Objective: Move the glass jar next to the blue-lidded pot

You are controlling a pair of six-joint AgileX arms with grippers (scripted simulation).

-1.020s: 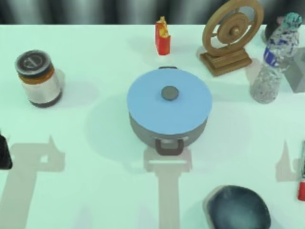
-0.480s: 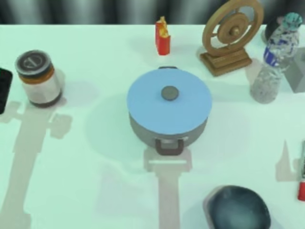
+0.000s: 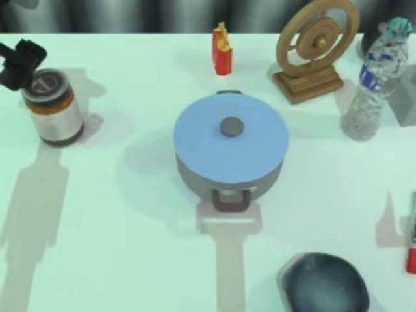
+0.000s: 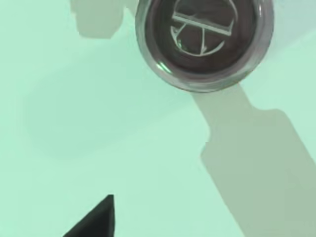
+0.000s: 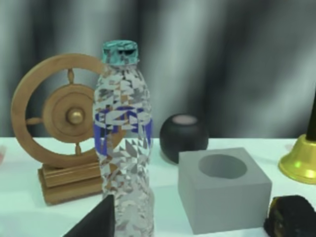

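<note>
Small cylindrical glass jar [image 3: 52, 107] with dark grey lid, orange-brown band, white label stands upright at table's far left, well apart from wide grey metal pot with light-blue lid [image 3: 231, 149] at centre. Left gripper [image 3: 18, 60] hovers over jar's far-left edge (lid at top of left wrist view [image 4: 205, 42]); finger spread impossible to tell. Right arm parked at right edge.

Left hand [image 3: 19, 58] raised at far-left edge — right arm parked.
</note>
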